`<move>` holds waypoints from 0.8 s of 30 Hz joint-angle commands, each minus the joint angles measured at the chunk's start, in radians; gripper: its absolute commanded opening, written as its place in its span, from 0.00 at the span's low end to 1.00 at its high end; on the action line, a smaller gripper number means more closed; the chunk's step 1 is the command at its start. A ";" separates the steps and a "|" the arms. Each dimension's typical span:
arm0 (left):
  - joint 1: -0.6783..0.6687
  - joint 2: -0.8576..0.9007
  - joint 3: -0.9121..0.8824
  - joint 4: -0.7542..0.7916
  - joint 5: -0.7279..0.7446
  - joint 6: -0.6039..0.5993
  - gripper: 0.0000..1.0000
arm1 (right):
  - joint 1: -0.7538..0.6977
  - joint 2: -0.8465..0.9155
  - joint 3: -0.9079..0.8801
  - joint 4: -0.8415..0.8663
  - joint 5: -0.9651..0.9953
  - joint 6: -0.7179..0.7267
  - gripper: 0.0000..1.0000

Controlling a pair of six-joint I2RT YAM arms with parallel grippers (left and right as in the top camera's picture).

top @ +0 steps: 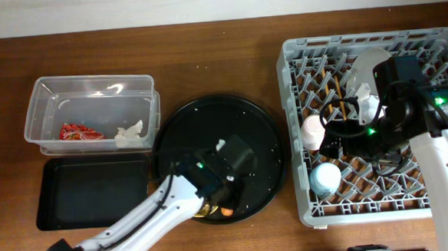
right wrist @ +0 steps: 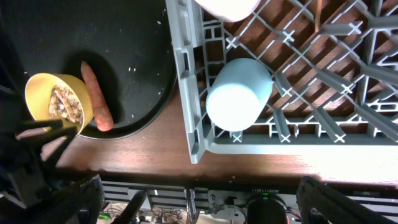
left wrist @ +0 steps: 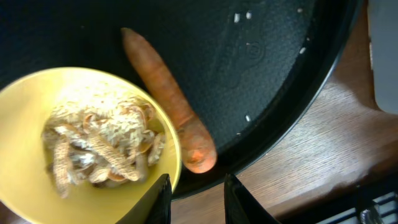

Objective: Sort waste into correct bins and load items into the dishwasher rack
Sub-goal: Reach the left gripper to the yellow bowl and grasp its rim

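Observation:
The yellow bowl (left wrist: 37,124) holds beige food scraps with rice (left wrist: 99,146) and stands at the front edge of the round black tray (left wrist: 261,68). An orange carrot piece (left wrist: 174,106) lies beside it. My left gripper (left wrist: 196,202) is part open over the bowl's rim, with one finger above the bowl's edge; overhead it (top: 216,195) covers the bowl. The rack (top: 305,206) holds the blue cup (top: 324,178), the white-pink cup (top: 312,131), the grey plate (top: 368,66) and the chopsticks (top: 337,89). My right gripper (right wrist: 199,205) is wide open and empty above the rack's front.
The clear tub (top: 45,92) at the back left holds the red wrapper (top: 78,133) and the white tissue (top: 130,133). The black rectangular tray (top: 93,190) lies in front of it. Rice grains dot the round tray (top: 262,123).

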 commanded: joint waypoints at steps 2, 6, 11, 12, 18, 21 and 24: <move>-0.046 0.007 -0.049 0.026 -0.063 -0.050 0.28 | -0.003 0.002 -0.003 0.000 -0.005 0.011 0.98; -0.046 0.045 -0.051 0.033 -0.146 -0.069 0.28 | -0.003 0.002 -0.003 0.000 -0.005 0.011 0.98; -0.046 0.118 -0.054 0.073 -0.154 -0.068 0.27 | -0.003 0.002 -0.003 0.000 -0.005 0.011 0.98; -0.046 0.132 -0.054 0.073 -0.172 -0.068 0.27 | -0.003 0.002 -0.003 0.001 -0.005 0.011 0.98; -0.046 0.174 -0.055 0.086 -0.181 -0.069 0.27 | -0.003 0.002 -0.003 0.000 -0.005 0.011 0.98; -0.046 0.188 -0.055 0.087 -0.175 -0.069 0.27 | -0.003 0.002 -0.003 0.000 -0.005 0.011 0.98; -0.046 0.188 -0.055 0.093 -0.174 -0.069 0.15 | -0.003 0.002 -0.003 0.000 -0.005 0.011 0.98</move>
